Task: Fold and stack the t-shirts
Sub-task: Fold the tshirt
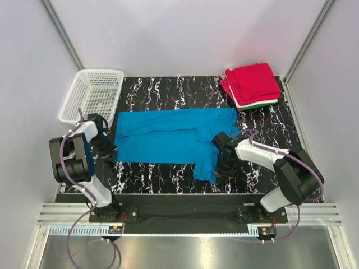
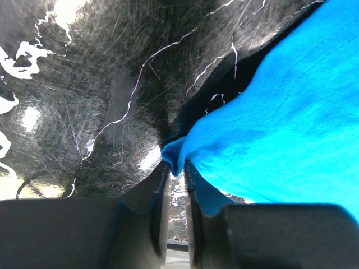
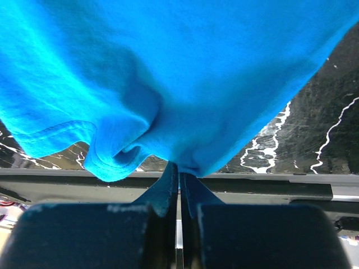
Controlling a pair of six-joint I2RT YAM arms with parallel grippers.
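The blue t-shirt (image 1: 162,137) is lying spread across the middle of the black marbled bench (image 1: 146,171), with its right end bunching up toward the near edge. The right end effector (image 3: 179,178) is clamping shut on a fold of that bunched part, and the cloth is draping over its fingertips. The left end effector (image 2: 176,171) is sitting at the shirt's left edge, fingers nearly together and, far as I can tell, nipping the hem corner. The folded t-shirts (image 1: 252,84), red on top with white and green peeking out underneath, are sitting in the far right corner. A white basket (image 1: 92,95) is sitting at the far left.
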